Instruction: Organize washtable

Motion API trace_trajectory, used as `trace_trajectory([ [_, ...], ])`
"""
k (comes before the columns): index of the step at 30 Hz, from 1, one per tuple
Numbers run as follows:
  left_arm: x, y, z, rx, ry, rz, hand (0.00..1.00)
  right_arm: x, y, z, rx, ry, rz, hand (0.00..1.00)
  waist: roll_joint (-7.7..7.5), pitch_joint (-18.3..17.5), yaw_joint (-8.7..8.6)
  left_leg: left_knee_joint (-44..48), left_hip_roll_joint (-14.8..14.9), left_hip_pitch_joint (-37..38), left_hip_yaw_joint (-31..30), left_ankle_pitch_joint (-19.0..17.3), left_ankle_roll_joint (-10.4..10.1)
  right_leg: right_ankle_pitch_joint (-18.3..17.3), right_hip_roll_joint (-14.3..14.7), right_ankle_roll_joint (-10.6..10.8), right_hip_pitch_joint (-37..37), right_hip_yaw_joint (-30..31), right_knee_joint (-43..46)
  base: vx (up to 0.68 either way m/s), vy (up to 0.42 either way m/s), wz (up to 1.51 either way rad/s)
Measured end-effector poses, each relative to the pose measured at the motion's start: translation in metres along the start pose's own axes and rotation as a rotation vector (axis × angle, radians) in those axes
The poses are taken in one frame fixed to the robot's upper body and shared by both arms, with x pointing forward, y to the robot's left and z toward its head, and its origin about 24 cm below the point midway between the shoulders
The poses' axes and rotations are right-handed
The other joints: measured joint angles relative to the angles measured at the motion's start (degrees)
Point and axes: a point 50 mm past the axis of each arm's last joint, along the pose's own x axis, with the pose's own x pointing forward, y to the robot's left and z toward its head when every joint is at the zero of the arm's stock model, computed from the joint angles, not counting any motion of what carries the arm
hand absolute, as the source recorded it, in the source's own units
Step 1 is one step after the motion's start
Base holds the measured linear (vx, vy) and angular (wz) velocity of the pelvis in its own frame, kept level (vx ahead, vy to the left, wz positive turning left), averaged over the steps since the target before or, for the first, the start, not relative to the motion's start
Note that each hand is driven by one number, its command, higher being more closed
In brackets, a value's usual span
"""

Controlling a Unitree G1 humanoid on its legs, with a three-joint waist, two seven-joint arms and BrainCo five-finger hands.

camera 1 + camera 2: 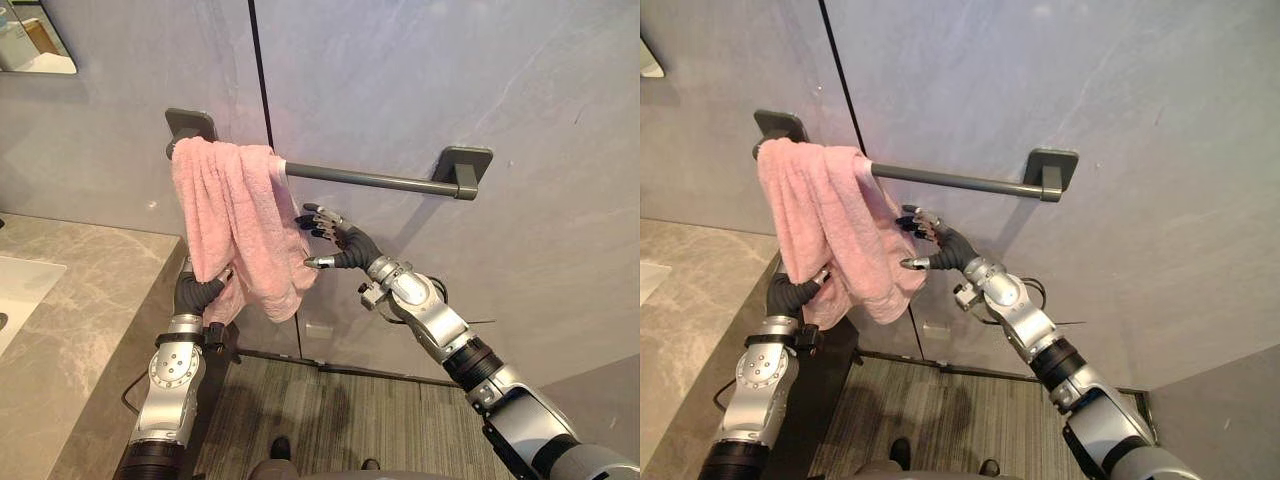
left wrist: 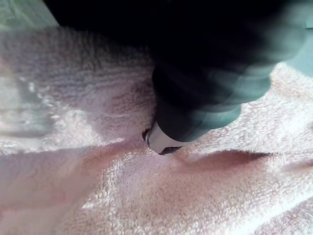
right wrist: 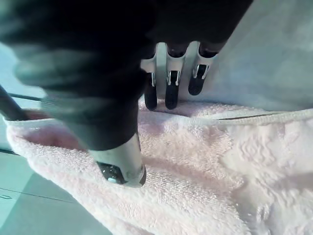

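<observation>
Pink towel (image 1: pixel 235 220) is met closest of all, pressed against both hands in the wrist views. It is draped in a bunch over the left end of the wall bar (image 1: pixel 385 182), just beside the bracket.

The left hand (image 1: pixel 198 292) is buried in the lower folds, so whether anything is gripped cannot be told. The right hand (image 1: pixel 350 246) is held open, its straight fingers (image 3: pixel 171 93) laid at the towel's right edge and its thumb on the front of the cloth.

Slippage is judged the main risk. If the folds are tugged downward before the cloth is spread, the uneven drape could be dragged off the bar onto the floor (image 1: pixel 340 410). Terry loops could also be snagged.

A marble surface (image 1: pixel 90 300) with a white basin (image 1: pixel 18 290) is set to the left, and grey wall panels are seen behind.
</observation>
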Motion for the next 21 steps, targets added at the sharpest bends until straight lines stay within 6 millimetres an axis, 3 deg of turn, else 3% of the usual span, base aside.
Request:
trace_trajectory([
  [11,0.000,-0.001,0.000,-0.004,0.001,-0.001,1.00,0.003,0.005,0.006,0.008,-0.029,0.013,0.00,0.00,0.0,0.12,0.0,0.0,0.0,-0.2,0.0,0.0,0.0,0.0,0.0,0.0,-0.1,0.0,0.00,0.000,0.00],
  [21,0.000,-0.002,0.000,-0.006,-0.001,-0.005,1.00,0.022,0.015,0.017,-0.011,-0.051,0.056,0.00,-0.01,0.0,0.29,0.0,0.0,-0.4,-0.7,0.0,0.0,0.0,0.0,0.0,0.0,-0.6,-0.2,0.00,0.000,0.01],
])
